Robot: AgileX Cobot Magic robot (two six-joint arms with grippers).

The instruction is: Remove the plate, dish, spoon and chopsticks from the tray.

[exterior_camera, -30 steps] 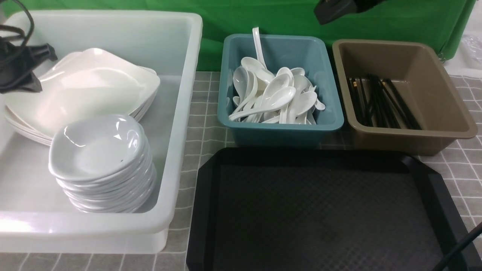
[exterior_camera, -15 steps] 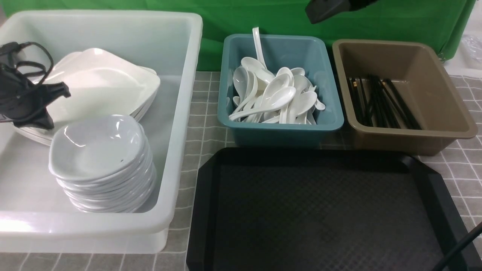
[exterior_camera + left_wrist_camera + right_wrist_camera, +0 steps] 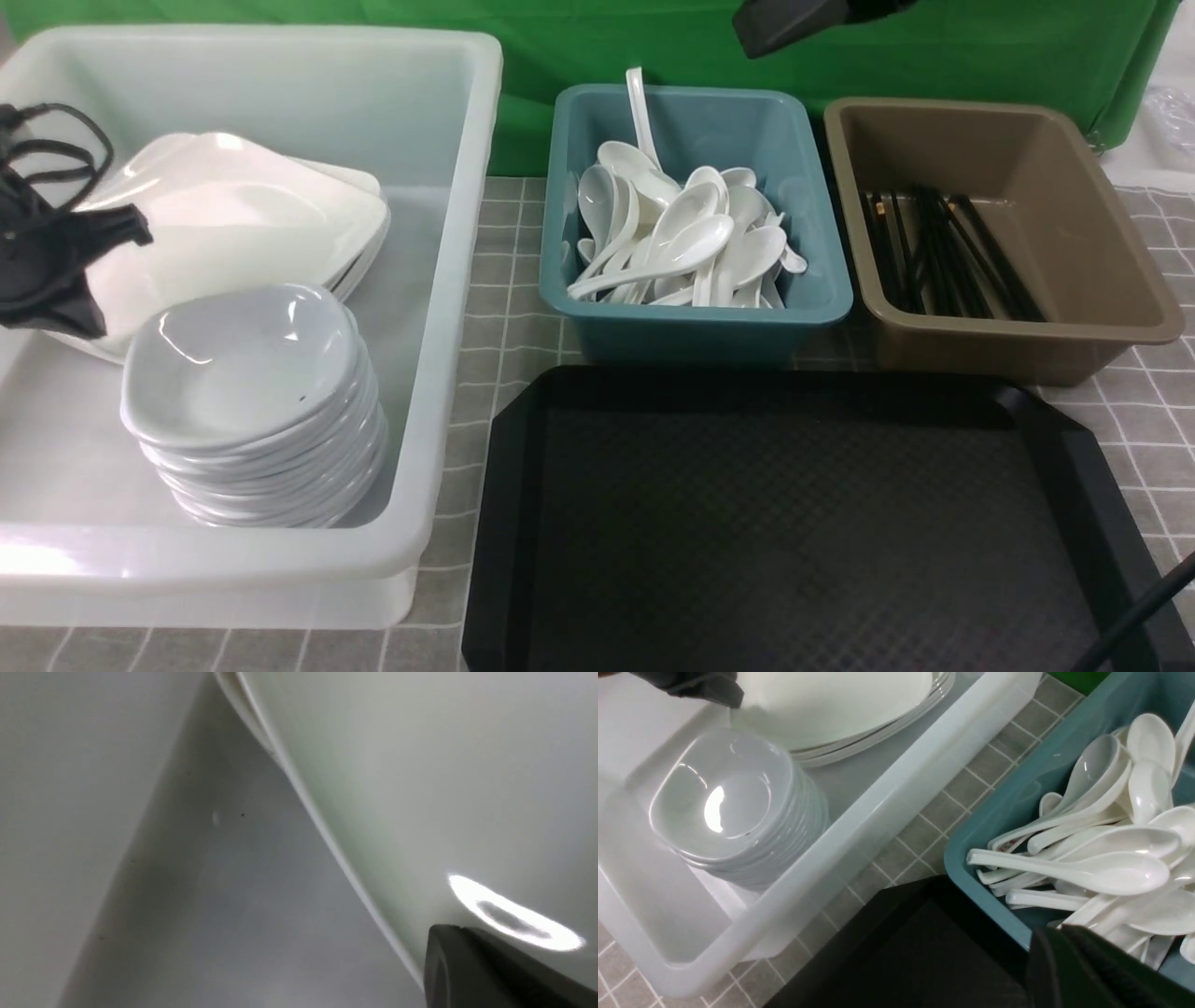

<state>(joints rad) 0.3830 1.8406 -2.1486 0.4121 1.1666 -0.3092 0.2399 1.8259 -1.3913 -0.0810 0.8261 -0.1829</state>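
The black tray (image 3: 794, 541) lies bare at the front. Large white square plates are stacked in the white bin (image 3: 448, 280), the top plate (image 3: 243, 224) tilted slightly. My left gripper (image 3: 93, 322) is shut, its tip (image 3: 441, 931) resting against that plate's near left edge, beside the stack of small dishes (image 3: 243, 364). The same contact shows in the right wrist view (image 3: 731, 697). Spoons (image 3: 681, 243) fill the teal bin (image 3: 700, 322). Chopsticks (image 3: 943, 252) lie in the brown bin (image 3: 1074, 280). My right gripper (image 3: 747, 37) hangs shut and empty, high over the teal bin (image 3: 1045, 938).
The teal and brown bins stand side by side along the far side of the grey checked cloth (image 3: 509, 280), close behind the tray, the white bin to the tray's left. A green backdrop (image 3: 653, 37) closes the back. A black cable (image 3: 1139, 611) crosses the tray's near right corner.
My left gripper has come down inside the white bin to the plate stack's near left edge, and the top plate has shifted slightly. The right gripper has drifted left.
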